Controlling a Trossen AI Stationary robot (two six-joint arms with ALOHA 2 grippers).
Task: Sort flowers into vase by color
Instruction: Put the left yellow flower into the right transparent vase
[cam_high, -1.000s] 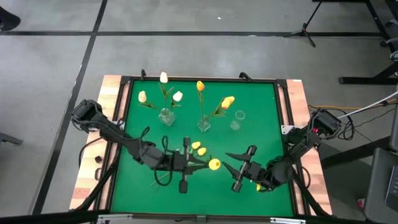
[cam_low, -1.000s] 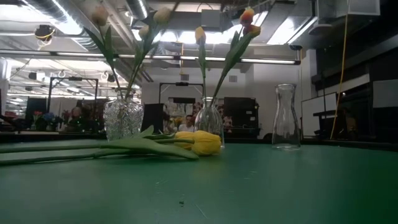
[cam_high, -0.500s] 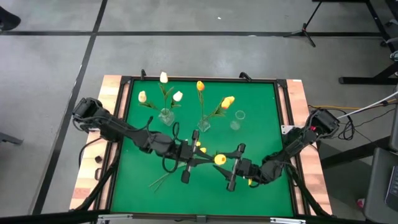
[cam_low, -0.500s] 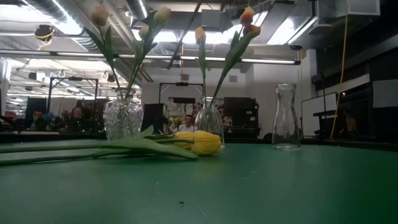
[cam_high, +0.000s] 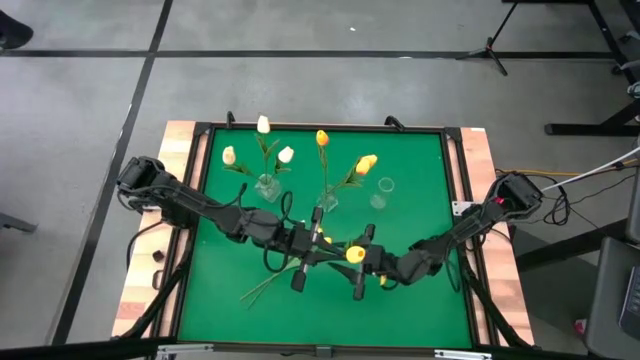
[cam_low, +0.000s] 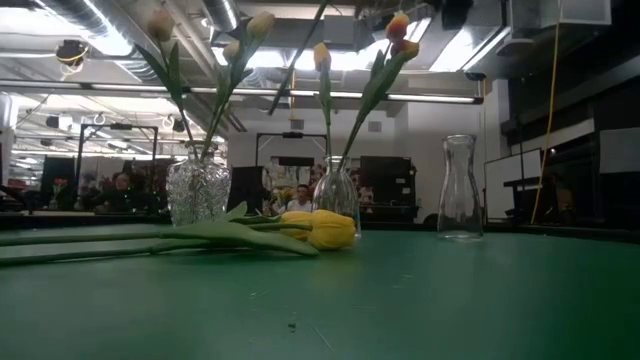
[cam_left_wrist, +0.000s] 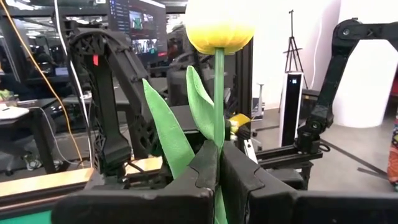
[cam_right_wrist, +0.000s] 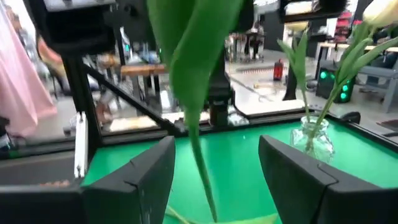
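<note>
Handover geometry decides the coming move: the left gripper (cam_high: 322, 250) is clamped on the thin green stem of a yellow tulip (cam_high: 352, 255), and in the high view that stem stands upright over the near-centre of the green table (cam_high: 420, 180), bud end pointing up at the camera. The right gripper (cam_high: 362, 270) sits just beside that bud with its fingers part open and nothing gripped between them — in its own wrist view a narrow green leaf (cam_right_wrist: 186, 81) hangs in the gap between the two dark fingers (cam_right_wrist: 134, 180), not yet pinched. So the flower lies directly ahead of the right gripper, its long axis crossing the gap; the right arm is the nearer free one, and closing on the stem looks like the next step.

In the left wrist view the bud (cam_left_wrist: 219, 28) is smooth, rounded and pale yellow above a straight slim stem with pointed, slightly folded leaves — likely light and easy to bend.

More yellow tulips (cam_low: 320, 230) lie flat on the matte felt-like surface in the low view. Behind them stand a ribbed glass vase (cam_low: 197, 190) holding white blooms, a smooth clear vase (cam_low: 336, 195) with orange-yellow ones, and a narrow-necked clear bottle (cam_low: 459, 190), empty.
</note>
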